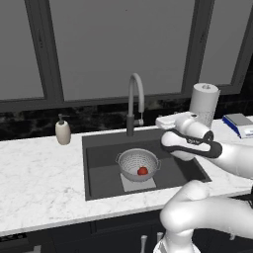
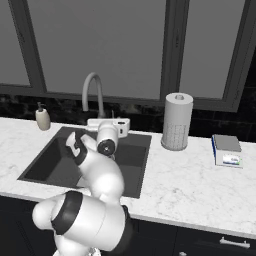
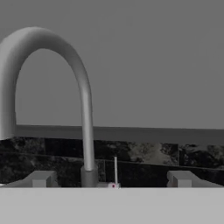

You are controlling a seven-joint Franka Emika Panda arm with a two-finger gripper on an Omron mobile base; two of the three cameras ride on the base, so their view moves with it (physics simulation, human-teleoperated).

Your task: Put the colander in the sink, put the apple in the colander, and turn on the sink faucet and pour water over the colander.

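The apple (image 1: 143, 171) sits in the colander (image 1: 139, 163) in the sink (image 1: 99, 168); the gripper (image 3: 111, 179), wide open and empty, faces the sink faucet (image 3: 83, 109), and no water seems to run yet

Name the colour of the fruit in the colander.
Red; the apple shows best in the left base view.

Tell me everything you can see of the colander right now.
The colander is a round, silvery metal bowl with perforated walls and a small handle on each side. It sits upright on the bottom of the dark sink, resting partly on the pale square there, below and in front of the faucet spout. The red apple lies inside it. No water is visibly running over it, and the gripper is not touching it.
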